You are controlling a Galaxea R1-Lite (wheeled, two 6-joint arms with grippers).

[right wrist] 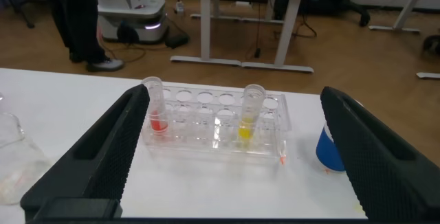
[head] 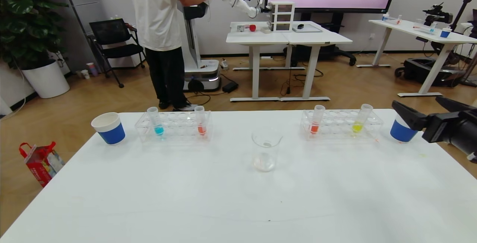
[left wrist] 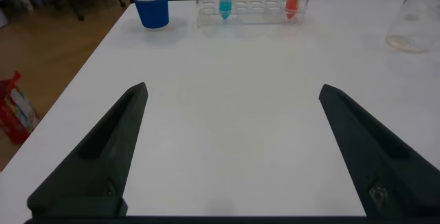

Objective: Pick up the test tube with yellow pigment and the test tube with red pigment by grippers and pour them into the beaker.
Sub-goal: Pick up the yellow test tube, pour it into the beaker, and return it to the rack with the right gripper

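Note:
The test tube with yellow pigment (head: pixel 359 120) stands in a clear rack (head: pixel 337 128) at the table's back right, beside a test tube with red pigment (head: pixel 316 122). Both show in the right wrist view, yellow (right wrist: pixel 249 117) and red (right wrist: pixel 156 110). My right gripper (head: pixel 415 102) is open and empty, in the air at the right edge, short of that rack (right wrist: pixel 234 90). The empty beaker (head: pixel 265 150) stands mid-table. My left gripper (left wrist: pixel 232 90) is open and empty over bare table at the near left, out of the head view.
A second rack (head: pixel 175 129) at the back left holds a blue-liquid tube (head: pixel 156 122) and another red tube (head: pixel 200 122). Blue-and-white paper cups stand at the far left (head: pixel 109 128) and the far right (head: pixel 402 131). A person and other tables are beyond the table.

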